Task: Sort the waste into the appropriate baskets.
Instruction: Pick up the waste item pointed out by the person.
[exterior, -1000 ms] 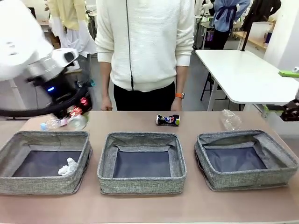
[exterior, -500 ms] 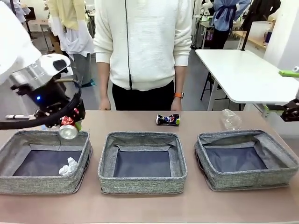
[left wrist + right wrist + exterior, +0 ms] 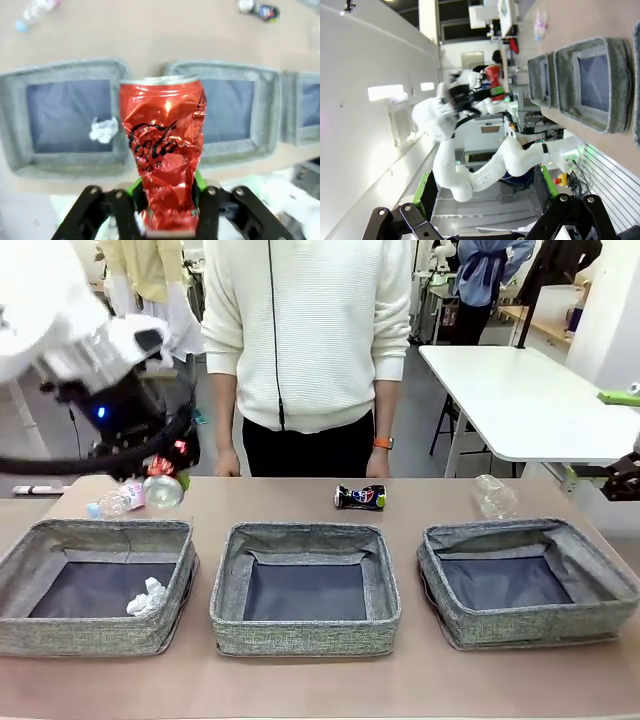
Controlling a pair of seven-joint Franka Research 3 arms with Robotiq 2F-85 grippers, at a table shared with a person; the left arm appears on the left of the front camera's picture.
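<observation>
At one o'clock of left basket [image 3: 100,635], we note left gripper [image 3: 163,472] grasping dented red can [image 3: 162,150], right gripper [image 3: 485,192] released.

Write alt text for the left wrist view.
The left gripper is shut on a dented red can above three grey baskets. A white paper ball lies in one basket; a bottle and a dark blue can lie on the table beyond.

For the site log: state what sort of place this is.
Probably a robotics lab or workshop: a white robot arm gripping a red can, grey baskets on the table, a white worktable behind.
</observation>
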